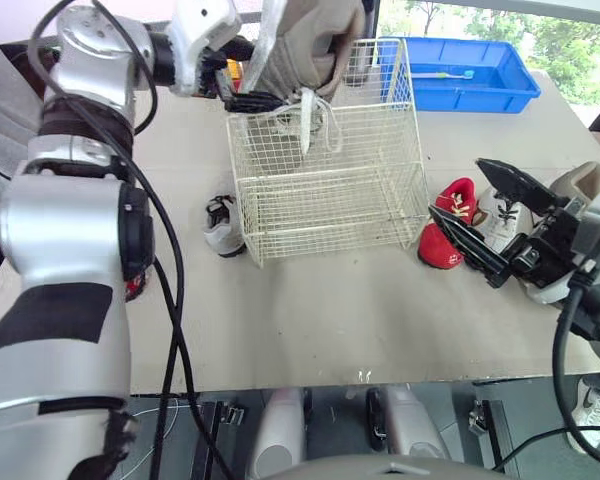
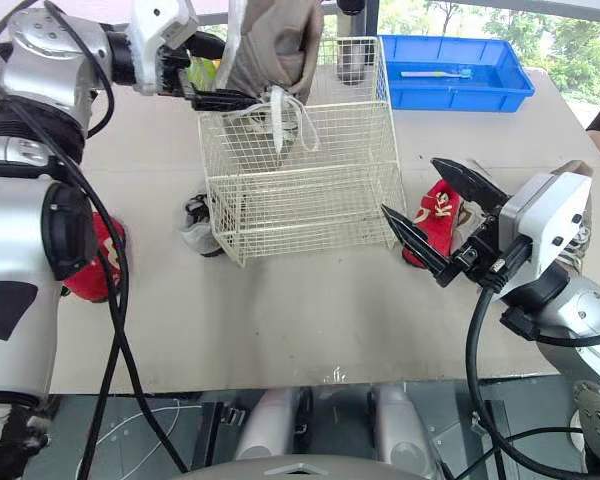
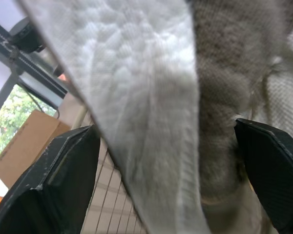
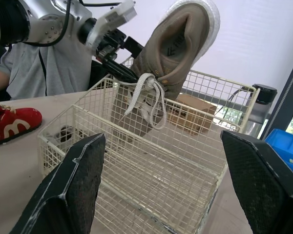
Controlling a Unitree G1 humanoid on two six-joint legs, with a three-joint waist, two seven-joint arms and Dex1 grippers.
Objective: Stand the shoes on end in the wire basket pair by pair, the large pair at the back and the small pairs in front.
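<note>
My left gripper is shut on a large tan shoe and holds it toe-down over the back left corner of the cream wire basket, its white laces dangling inside. In the left wrist view the shoe sits between both fingers. My right gripper hangs open to the right of the basket, just in front of a small red shoe. A small white shoe and the other large tan shoe lie behind it. A small grey shoe lies left of the basket.
A blue tray stands at the back right of the table. Another red shoe lies near the table's left edge. A cardboard box and a dark-capped bottle are behind the basket. A person in grey sits at the left.
</note>
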